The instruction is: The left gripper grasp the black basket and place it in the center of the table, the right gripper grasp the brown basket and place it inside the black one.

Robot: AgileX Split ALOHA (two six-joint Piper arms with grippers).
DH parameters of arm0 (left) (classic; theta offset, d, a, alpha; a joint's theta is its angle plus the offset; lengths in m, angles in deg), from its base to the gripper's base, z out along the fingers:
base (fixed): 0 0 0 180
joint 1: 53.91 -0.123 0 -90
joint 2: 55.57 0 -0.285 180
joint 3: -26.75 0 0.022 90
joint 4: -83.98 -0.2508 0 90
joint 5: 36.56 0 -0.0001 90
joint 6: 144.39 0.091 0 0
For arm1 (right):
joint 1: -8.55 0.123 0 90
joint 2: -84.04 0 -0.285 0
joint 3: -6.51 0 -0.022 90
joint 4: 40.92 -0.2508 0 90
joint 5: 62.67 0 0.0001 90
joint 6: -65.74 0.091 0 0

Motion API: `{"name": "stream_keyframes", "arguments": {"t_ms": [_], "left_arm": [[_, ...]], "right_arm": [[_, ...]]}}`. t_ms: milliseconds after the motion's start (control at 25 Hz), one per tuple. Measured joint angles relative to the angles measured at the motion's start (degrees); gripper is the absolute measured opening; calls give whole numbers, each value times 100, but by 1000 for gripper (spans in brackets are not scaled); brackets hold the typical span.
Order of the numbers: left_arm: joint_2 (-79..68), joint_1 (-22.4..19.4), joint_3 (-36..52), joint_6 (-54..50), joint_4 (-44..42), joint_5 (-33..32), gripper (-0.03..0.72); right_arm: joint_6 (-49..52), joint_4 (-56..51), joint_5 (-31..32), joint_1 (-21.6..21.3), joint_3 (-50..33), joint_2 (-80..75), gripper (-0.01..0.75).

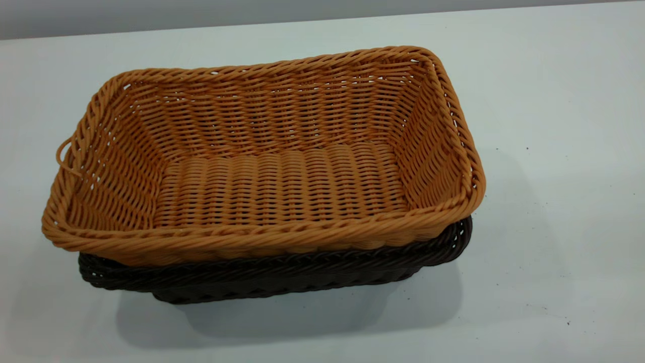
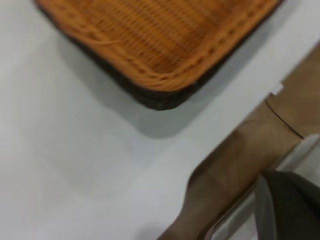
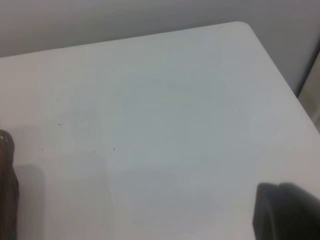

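- Judging from how things lie, the nesting is done: the brown basket (image 1: 272, 166) sits inside the black basket (image 1: 282, 277) on the desk (image 1: 554, 151), slightly askew.
- Retreating well means lifting each claw straight clear without nudging either rim.
- The left claw is partly in sight; the stacked baskets lie well apart from its camera.
- The right claw's state cannot be told; only the black basket's edge (image 3: 6, 190) shows, off to one side.
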Motion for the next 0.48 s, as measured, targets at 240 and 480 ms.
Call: {"name": "stream_keyframes", "arguments": {"t_ms": [240,480], "left_arm": [[0,-1284,0,9,0,0,-1],[0,-2453,0,9,0,0,-1]], "right_arm": [[0,0,0,0,0,0,0],[0,0,0,0,0,0,0]]}}
